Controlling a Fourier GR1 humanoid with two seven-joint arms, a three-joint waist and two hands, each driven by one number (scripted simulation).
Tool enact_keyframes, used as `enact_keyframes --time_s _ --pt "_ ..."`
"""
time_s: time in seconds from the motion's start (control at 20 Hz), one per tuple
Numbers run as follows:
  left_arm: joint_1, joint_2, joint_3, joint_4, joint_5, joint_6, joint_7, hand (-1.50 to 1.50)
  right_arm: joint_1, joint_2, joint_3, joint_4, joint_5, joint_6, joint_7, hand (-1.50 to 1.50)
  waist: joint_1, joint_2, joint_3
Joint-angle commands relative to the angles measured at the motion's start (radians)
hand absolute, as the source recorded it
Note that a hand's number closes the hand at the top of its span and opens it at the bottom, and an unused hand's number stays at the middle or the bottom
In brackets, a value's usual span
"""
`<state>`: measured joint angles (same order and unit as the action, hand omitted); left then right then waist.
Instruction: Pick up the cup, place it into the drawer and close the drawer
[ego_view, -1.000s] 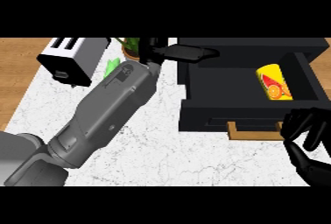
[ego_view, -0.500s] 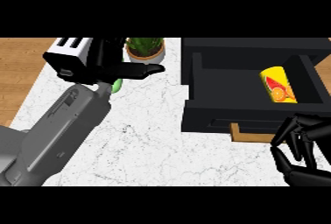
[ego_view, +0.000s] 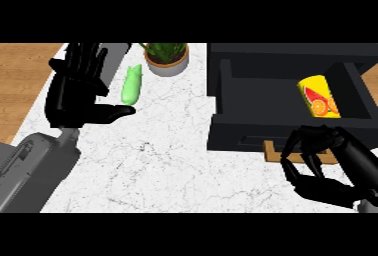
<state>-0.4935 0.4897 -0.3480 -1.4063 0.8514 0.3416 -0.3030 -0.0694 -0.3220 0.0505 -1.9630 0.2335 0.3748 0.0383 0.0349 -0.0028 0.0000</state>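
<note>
Your left hand (ego_view: 74, 100) stands open over the left of the white, grey-veined marble surface (ego_view: 162, 165), its glossy black fingers straight and its thumb stretched out to the side. Your right hand (ego_view: 351, 162) shows at the lower right, fingers curled like a claw and holding nothing, just in front of the black drawer (ego_view: 236, 125) and its small wooden handle (ego_view: 275, 152); you cannot tell whether the fingertips touch it. The cup (ego_view: 319, 96), a yellow cylinder printed with fruit slices, lies on its side inside the open boxy drawer. A slim, pale green vegetable (ego_view: 131, 84) rests on the marble beside the left hand, near a spiky plant (ego_view: 166, 57) in a round pot.
</note>
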Motion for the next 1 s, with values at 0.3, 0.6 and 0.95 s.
enact_keyframes --time_s 0.3,0.6,0.95 --pt "0.258 0.086 0.079 -0.131 0.005 -0.128 -0.045 -1.50 -0.086 -0.006 0.172 0.361 0.425 -0.179 -0.232 1.50 -0.010 0.004 0.000" --pt "0.312 0.076 0.163 -0.076 0.005 -0.242 -0.077 -1.50 -0.175 0.106 0.215 0.631 0.544 -0.303 -0.254 -1.50 -0.020 0.006 0.000" --pt "0.323 0.081 0.243 -0.035 -0.001 -0.353 -0.055 -1.50 -0.390 0.138 0.161 0.955 0.609 -0.334 -0.305 -1.50 -0.021 0.007 0.000"
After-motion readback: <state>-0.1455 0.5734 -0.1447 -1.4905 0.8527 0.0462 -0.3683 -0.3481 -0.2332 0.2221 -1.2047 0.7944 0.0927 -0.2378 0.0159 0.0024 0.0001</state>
